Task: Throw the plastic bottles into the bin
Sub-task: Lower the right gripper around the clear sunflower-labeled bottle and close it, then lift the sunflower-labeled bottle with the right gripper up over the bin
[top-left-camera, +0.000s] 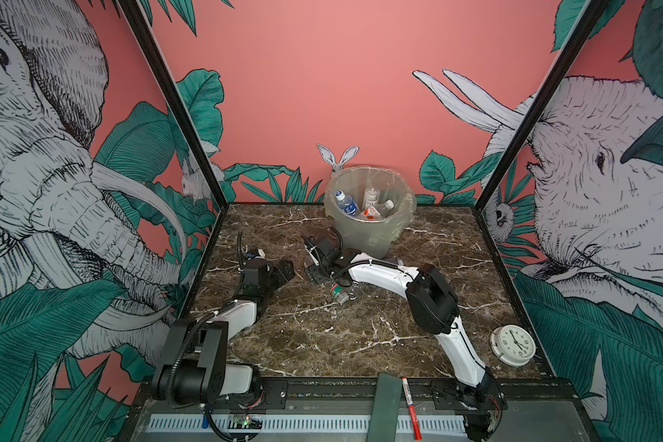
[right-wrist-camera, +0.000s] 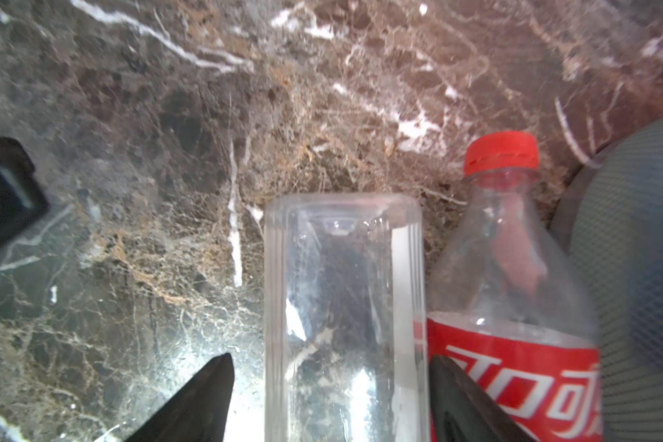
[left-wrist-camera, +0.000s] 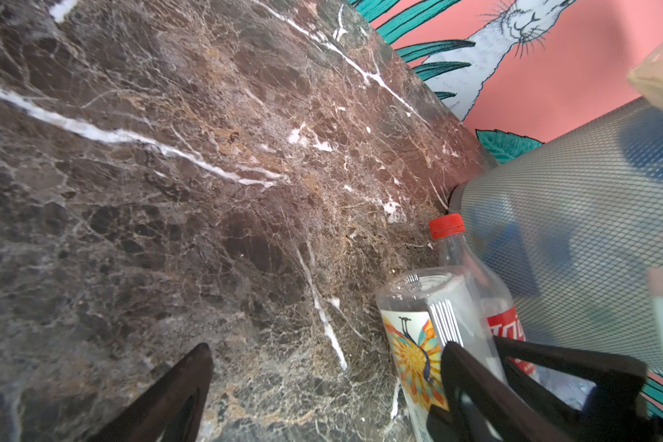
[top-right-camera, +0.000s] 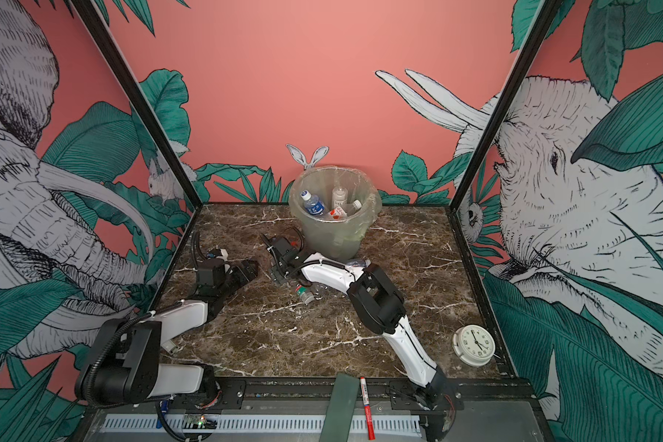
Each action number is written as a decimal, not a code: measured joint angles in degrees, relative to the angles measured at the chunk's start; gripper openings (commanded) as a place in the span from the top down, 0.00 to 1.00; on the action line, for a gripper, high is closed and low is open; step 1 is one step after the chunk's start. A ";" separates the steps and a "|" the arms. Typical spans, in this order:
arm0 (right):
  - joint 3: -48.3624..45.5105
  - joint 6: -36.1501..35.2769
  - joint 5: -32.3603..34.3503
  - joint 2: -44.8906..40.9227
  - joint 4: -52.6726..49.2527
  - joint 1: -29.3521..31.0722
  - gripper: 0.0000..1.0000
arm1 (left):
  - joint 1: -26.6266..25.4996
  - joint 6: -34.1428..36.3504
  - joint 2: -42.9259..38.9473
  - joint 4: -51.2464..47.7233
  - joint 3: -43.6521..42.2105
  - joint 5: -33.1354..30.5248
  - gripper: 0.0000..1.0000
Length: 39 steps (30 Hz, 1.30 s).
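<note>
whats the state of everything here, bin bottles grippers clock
bin: upright, lined, holding several bottles
clear square bottle: lying on its side
red-capped bottle: capped, lying beside it, next to the bin
green-label bottle: lying on its side
right gripper: open, astride the clear square bottle
left gripper: open, empty
clock: lying face up

Tabletop (right-wrist-camera: 131, 191) – brown marble-look, polished, glossy. Clear bottle (right-wrist-camera: 341, 306) – smooth transparent plastic; red-label bottle (right-wrist-camera: 513, 291) same, label (right-wrist-camera: 513, 367) glossy film. Bin (top-left-camera: 376, 245): translucent grey-green plastic, mesh-textured wall; liner (top-left-camera: 408, 208) thin crinkled clear film.
</note>
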 measured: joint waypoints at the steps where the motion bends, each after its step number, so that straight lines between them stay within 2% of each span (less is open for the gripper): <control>1: 0.00 0.02 -0.04 0.22 -0.15 0.00 0.18 | 0.00 0.00 0.07 0.07 0.00 0.13 0.06; 18: -0.37 0.48 -2.60 0.42 -0.92 0.00 0.23 | 0.31 -0.42 0.33 0.17 0.00 1.18 0.06; 25: -1.81 0.57 -2.49 0.24 0.24 0.00 0.35 | 0.31 -0.37 0.50 0.17 0.00 1.88 0.06; 31: -5.20 0.79 -2.16 -1.79 2.05 0.22 0.55 | 0.31 -0.15 0.44 0.20 0.00 2.45 0.06; 39: -15.19 1.68 -0.72 -9.27 3.54 2.25 0.61 | 0.31 0.35 -0.44 0.85 0.00 3.34 0.06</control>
